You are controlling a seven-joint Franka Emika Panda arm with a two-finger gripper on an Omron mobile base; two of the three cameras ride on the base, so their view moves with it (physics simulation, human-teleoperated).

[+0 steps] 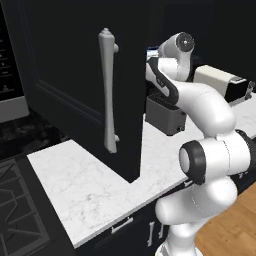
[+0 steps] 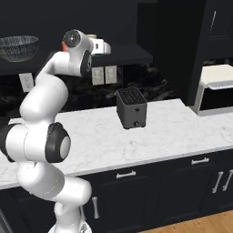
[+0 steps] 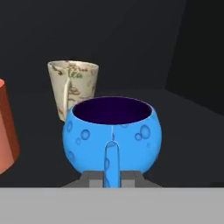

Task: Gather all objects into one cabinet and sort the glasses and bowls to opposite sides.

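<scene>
My gripper (image 3: pixel 112 178) is shut on the handle of the small bright blue mug (image 3: pixel 114 133), which has a dark inside and sits upright on the dark inner shelf (image 3: pixel 183 131) of the cabinet. Just behind it to the left stands the beige patterned cup (image 3: pixel 74 87). The orange cup (image 3: pixel 6 127) is cut off by the left edge. In the right base view my gripper (image 2: pixel 103 47) reaches onto the shelf (image 2: pixel 129 54), and the wide grey striped bowl (image 2: pixel 18 47) rests far to the left. The tall black door (image 1: pixel 70 80) with its pale bar handle (image 1: pixel 107 90) stands open.
A dark toaster (image 2: pixel 132 108) stands on the white marble counter (image 2: pixel 173 127) under the shelf. A white appliance (image 2: pixel 216 88) sits at the right end of the counter. The open door hangs over the counter's left part (image 1: pixel 85 185), beside the stove (image 1: pixel 20 205).
</scene>
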